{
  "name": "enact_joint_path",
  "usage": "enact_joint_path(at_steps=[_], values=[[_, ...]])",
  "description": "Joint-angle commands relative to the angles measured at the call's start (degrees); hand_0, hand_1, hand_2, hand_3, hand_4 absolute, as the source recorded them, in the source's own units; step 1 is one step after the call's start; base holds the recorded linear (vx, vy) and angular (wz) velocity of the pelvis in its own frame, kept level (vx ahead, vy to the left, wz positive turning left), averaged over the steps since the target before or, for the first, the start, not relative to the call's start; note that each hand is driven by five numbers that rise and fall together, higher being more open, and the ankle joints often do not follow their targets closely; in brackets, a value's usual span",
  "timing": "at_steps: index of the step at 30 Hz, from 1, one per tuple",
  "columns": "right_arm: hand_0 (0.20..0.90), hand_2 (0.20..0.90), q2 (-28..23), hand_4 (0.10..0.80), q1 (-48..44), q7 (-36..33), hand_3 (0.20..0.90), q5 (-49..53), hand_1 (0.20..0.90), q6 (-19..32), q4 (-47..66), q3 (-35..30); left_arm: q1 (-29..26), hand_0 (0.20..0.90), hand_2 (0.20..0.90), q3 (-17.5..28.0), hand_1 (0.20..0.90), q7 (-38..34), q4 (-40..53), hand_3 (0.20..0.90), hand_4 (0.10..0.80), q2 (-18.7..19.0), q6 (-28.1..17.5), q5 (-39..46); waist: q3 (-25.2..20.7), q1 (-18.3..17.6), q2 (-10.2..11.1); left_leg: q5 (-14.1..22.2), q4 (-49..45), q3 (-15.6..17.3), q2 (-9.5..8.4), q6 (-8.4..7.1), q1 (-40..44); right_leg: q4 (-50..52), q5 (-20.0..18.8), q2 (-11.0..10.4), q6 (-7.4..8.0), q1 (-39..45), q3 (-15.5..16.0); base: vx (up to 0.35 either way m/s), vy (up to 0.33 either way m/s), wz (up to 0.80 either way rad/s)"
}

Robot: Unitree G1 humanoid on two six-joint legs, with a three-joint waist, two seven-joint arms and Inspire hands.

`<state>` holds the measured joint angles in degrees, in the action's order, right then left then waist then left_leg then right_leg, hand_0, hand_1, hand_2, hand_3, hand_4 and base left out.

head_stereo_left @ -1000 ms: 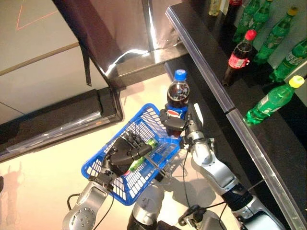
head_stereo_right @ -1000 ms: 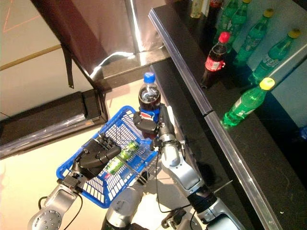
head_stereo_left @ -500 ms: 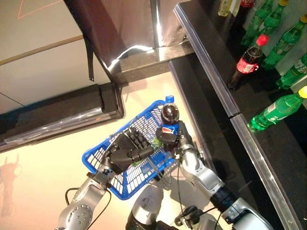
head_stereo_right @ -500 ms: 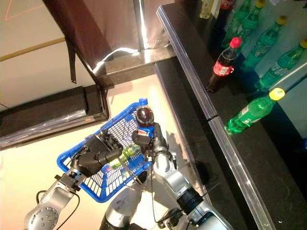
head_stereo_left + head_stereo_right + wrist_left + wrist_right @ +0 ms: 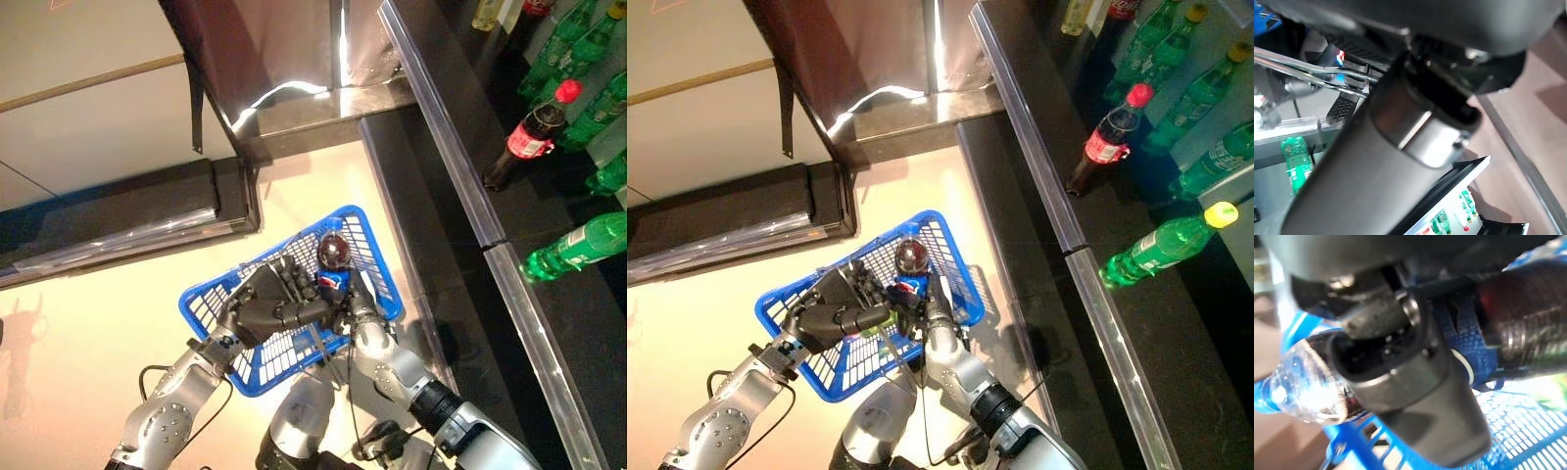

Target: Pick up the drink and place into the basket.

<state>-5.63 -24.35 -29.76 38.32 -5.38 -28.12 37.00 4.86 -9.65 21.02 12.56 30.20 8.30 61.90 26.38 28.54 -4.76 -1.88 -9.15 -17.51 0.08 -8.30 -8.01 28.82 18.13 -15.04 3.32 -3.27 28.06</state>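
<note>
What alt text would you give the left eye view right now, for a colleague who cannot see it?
The right robot hand holds a dark cola bottle with a blue label over the blue wire basket, which the left robot hand grips by its metal handle. Beside them, a black shelf carries a red-capped cola bottle and green bottles.

Silver-grey arms, dark robot hand (image 5: 265, 308)
</note>
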Motion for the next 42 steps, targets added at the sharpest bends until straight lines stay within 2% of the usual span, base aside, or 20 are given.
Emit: enact_joint_path(at_steps=[1, 9, 14, 17, 26, 33, 41, 42], values=[[0.3, 0.3, 11.8, 0.1, -7.5, 5.4, 0.2, 5.5, 0.3, 9.5, 4.2, 4.6, -10.2, 0.3, 0.3, 2.0, 0.3, 9.0, 17.7, 0.2, 0.1, -2.2, -9.9, 3.4, -3.2, -1.1, 0.8, -1.7, -1.0, -1.7, -3.84, 5.42, -2.1, -14.2, -11.9, 3.8, -1.74, 5.3, -1.0, -0.088, -0.022, 0.03], [0.3, 0.3, 14.6, 0.1, -7.7, 8.8, 0.2, 14.5, 0.3, 11.6, 3.6, 5.8, -11.6, 0.3, 0.3, 0.7, 0.3, 9.4, 17.7, 0.2, 0.1, -2.1, -11.4, 2.8, -1.3, -1.1, 1.0, -2.3, 0.0, -2.0, -3.98, 5.8, -2.8, -14.6, -12.8, 4.2, -1.46, 3.8, -1.5, -0.058, -0.005, 0.0], [0.3, 0.3, 15.2, 0.1, -9.1, 12.8, 0.2, 18.0, 0.3, 10.3, 3.1, 5.9, -12.7, 0.3, 0.3, 0.6, 0.3, 7.6, 17.0, 0.2, 0.1, -1.3, -11.5, 2.7, -0.7, -1.0, 1.2, -2.6, 0.5, -2.0, -3.96, 5.87, -3.0, -14.4, -13.1, 4.0, -1.28, 3.2, -1.3, 0.0, 0.0, 0.0], [0.3, 0.3, 14.3, 0.1, -10.9, 14.6, 0.2, 20.8, 0.3, 9.2, 4.2, 5.7, -12.9, 0.3, 0.3, 0.8, 0.3, 8.6, 16.2, 0.2, 0.1, -1.2, -11.5, 3.1, -0.4, -0.8, 1.6, -2.6, 0.5, -2.1, -4.06, 5.94, -3.3, -14.3, -13.2, 3.9, -1.22, 2.9, -1.1, 0.0, 0.0, 0.0], [0.3, 0.3, 13.0, 0.1, -14.7, 15.0, 0.2, 36.7, 0.3, 12.0, 2.6, 0.5, -13.5, 0.3, 0.3, 1.5, 0.3, 9.5, 15.3, 0.2, 0.1, -0.5, -11.3, 4.4, -0.1, -0.5, 1.9, -2.5, 0.2, -1.5, -4.02, 6.36, -3.7, -12.5, -13.0, 2.8, -0.98, 2.0, -0.2, 0.003, 0.002, 0.0], [0.3, 0.3, 10.0, 0.1, -17.8, 16.3, 0.2, 49.5, 0.3, 10.1, -0.8, -5.4, -13.4, 0.3, 0.3, 2.6, 0.3, 10.7, 14.5, 0.2, 0.1, 0.5, -11.0, 5.5, 0.4, -0.2, 1.6, -2.3, 0.2, -1.2, -4.12, 6.76, -3.8, -11.4, -12.8, 1.8, -0.55, 1.5, 0.4, 0.015, 0.019, 0.0], [0.3, 0.3, 7.6, 0.1, -19.6, 18.4, 0.2, 53.3, 0.3, 6.0, -3.1, -7.7, -12.7, 0.3, 0.3, 3.2, 0.3, 12.2, 14.5, 0.2, 0.1, 1.0, -11.1, 6.9, 0.8, -0.1, 0.7, -2.2, 0.0, -0.8, -4.53, 7.29, -4.3, -10.6, -13.0, 0.7, 0.03, 0.4, 0.6, 0.003, 0.032, 0.01], [0.361, 0.361, 7.4, 0.171, -19.7, 18.5, 0.271, 53.3, 0.361, 5.8, -3.1, -7.7, -12.7, 0.3, 0.3, 3.2, 0.3, 12.3, 14.5, 0.2, 0.1, 1.0, -11.0, 7.0, 0.8, -0.1, 0.7, -2.2, 0.0, -0.8, -4.57, 7.32, -4.4, -10.6, -13.0, 0.6, 0.07, 0.3, 0.6, -0.001, 0.031, 0.0]])
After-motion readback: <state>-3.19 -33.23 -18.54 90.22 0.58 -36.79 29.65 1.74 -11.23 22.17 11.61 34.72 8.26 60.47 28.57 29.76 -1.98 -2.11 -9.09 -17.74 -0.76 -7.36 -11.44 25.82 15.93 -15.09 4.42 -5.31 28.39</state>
